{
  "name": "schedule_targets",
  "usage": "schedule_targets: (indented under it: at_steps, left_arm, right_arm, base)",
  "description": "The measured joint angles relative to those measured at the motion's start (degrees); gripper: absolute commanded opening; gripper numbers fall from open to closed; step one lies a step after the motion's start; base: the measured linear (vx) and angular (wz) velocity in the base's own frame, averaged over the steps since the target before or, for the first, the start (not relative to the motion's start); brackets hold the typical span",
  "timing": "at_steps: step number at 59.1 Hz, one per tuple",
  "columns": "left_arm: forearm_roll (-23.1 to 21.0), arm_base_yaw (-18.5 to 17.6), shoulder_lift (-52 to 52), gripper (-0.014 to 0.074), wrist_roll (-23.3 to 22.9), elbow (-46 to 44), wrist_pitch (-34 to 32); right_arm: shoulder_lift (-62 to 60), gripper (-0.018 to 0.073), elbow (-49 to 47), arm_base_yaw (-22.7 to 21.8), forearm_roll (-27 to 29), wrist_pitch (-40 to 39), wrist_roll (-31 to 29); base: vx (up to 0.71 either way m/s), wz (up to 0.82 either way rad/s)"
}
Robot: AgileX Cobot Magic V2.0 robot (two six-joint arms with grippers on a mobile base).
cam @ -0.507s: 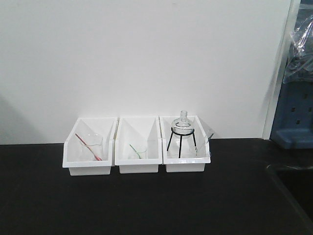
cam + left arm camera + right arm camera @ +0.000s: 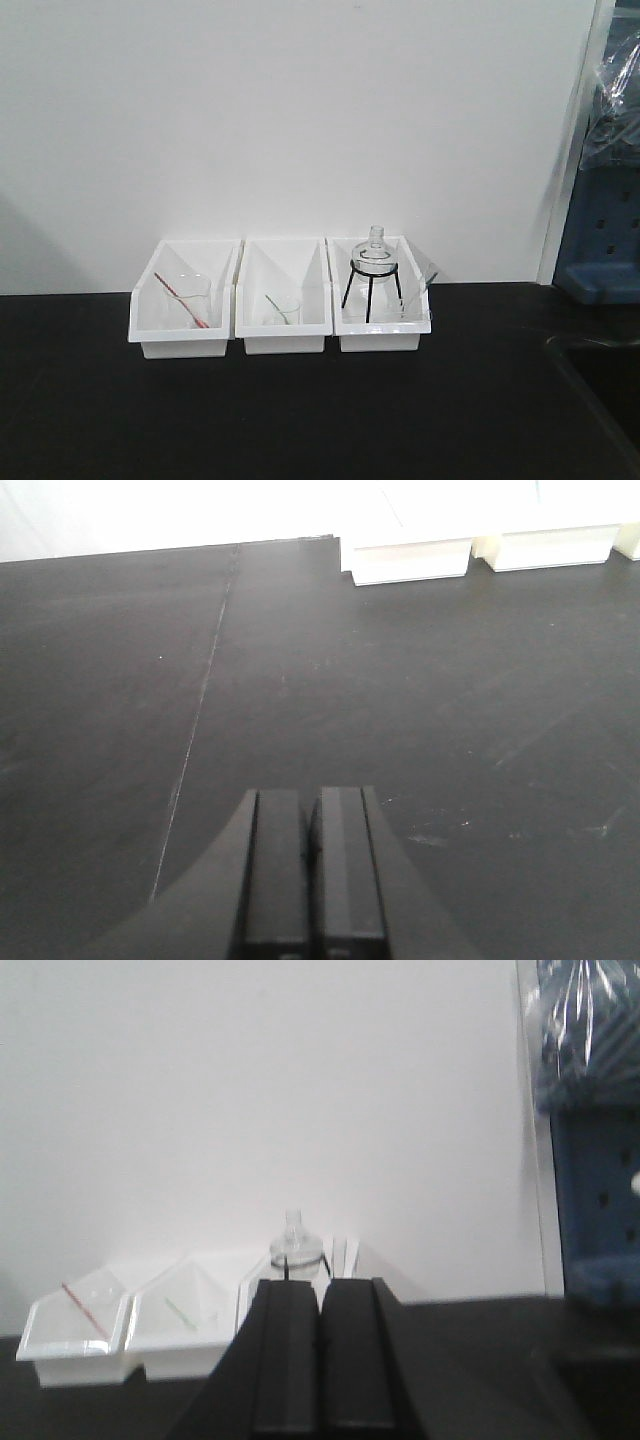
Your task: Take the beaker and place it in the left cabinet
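Observation:
A clear glass beaker (image 2: 191,299) with a red rod in it stands in the left white bin (image 2: 145,335). A smaller beaker (image 2: 284,311) with a green rod stands in the middle bin (image 2: 282,343). The round-bellied flask (image 2: 374,255) sits on its black tripod in the right bin (image 2: 378,341). My left gripper (image 2: 312,815) is shut and empty, low over the black table, well short of the bins. My right gripper (image 2: 322,1295) is shut and empty, pointing at the right bin from a distance. The left cabinet is out of view.
The black tabletop (image 2: 300,420) runs in front of the bins, with a white wall (image 2: 300,120) behind them. A blue perforated rack (image 2: 605,235) with a plastic bag stands at the far right. A table seam (image 2: 200,710) runs along the left.

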Motion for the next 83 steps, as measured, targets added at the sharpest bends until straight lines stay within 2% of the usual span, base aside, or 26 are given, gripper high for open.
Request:
schedule_targets:
  at_steps: [9, 18, 30, 38, 47, 60, 64, 77, 83]
  left_arm:
    - [0.0, 0.0, 0.0, 0.0004, 0.0, 0.0, 0.0]
    - [0.0, 0.0, 0.0, 0.0004, 0.0, 0.0, 0.0]
    - [0.0, 0.0, 0.0, 0.0004, 0.0, 0.0, 0.0]
    - [0.0, 0.0, 0.0, 0.0004, 0.0, 0.0, 0.0]
    - [0.0, 0.0, 0.0, 0.0004, 0.0, 0.0, 0.0]
    - [0.0, 0.0, 0.0, 0.0004, 0.0, 0.0, 0.0]
    - [0.0, 0.0, 0.0, 0.0004, 0.0, 0.0, 0.0]
    - [0.0, 0.0, 0.0, 0.0004, 0.0, 0.0, 0.0]
    - [0.0, 0.0, 0.0, 0.0004, 0.0, 0.0, 0.0]
  right_arm:
    - [12.53, -0.0005, -13.47, 0.0, -0.05, -0.54, -6.91]
    - [27.6, -0.0005, -22.09, 0.0, -0.1, -0.58, -8.48]
    - [41.48, 0.0006, -25.64, 0.0, -0.1, -2.43, -8.74]
    - [46.29, 0.0058, -25.65, 0.0, -0.1, -2.92, -7.89]
    - [48.06, 0.0214, -25.65, 0.0, -0.1, -3.11, -7.09]
    - [48.11, 0.0649, -25.65, 0.0, -0.16, -4.31, -6.88]
    - [48.11, 0.0732, -25.65, 0.0, -0.16, -4.79, -6.82]
    - [48.11, 0.0714, -25.65, 0.0, 0.39, -5.95, -4.36]
    - [49.62, 0.0685, -25.04, 0.23, -0.09, -10.44, -2.36]
  base:
    - [0.0, 0.0]
    - [0.0, 0.0]
    - [0.0, 0.0]
    - [0.0, 0.0]
    - [0.0, 0.0]
    - [0.0, 0.0]
    - [0.0, 0.0]
    - [0.0, 0.0]
    - [0.0, 0.0]
